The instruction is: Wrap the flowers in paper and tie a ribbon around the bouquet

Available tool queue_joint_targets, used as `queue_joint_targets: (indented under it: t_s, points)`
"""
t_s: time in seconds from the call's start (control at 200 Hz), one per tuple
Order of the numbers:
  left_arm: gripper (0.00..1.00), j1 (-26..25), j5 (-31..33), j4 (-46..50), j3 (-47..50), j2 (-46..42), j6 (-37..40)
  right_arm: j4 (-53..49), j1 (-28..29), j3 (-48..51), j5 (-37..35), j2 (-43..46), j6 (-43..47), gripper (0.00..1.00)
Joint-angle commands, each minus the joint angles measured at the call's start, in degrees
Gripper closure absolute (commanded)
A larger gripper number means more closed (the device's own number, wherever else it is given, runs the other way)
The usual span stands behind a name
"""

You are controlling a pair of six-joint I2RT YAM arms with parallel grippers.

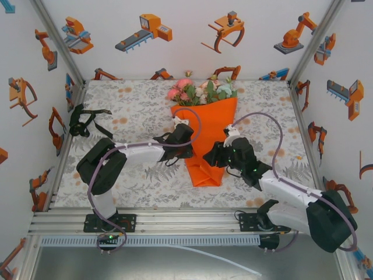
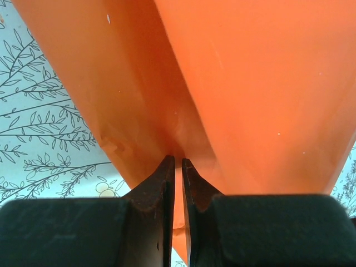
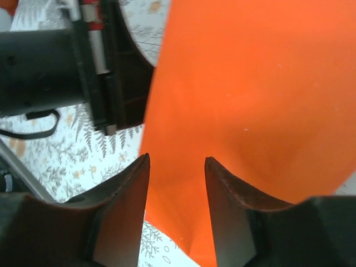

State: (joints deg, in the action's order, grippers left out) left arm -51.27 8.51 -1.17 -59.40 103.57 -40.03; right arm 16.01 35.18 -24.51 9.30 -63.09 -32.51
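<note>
The bouquet lies in the middle of the table: pink, cream and green flowers (image 1: 195,90) stick out at the far end of an orange paper (image 1: 208,131) cone that narrows toward me. My left gripper (image 1: 185,135) is at the cone's left edge. In the left wrist view its jaws stand almost together, with the paper (image 2: 250,83) lying beyond them and no fold pinched. My right gripper (image 1: 211,156) is at the cone's lower right edge. It hangs open over the paper (image 3: 250,83), and nothing is clamped in the right gripper (image 3: 177,158). The black ribbon (image 1: 84,121) lies bunched at the far left.
The leaf-patterned tablecloth (image 1: 134,105) covers the table inside white walls with metal posts. The left arm's black wrist (image 3: 55,61) is close to the right gripper, just across the cone. The cone's tip (image 1: 205,181) points at the near rail (image 1: 175,219).
</note>
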Motion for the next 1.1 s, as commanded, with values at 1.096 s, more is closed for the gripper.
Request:
queue_joint_targets:
  t_s: [1.096]
  points:
    - [0.80, 1.83, -6.10, -6.46, -4.53, 8.54, -9.43, 6.85, -2.47, -2.82, 17.65, -10.66, -0.21, 0.77]
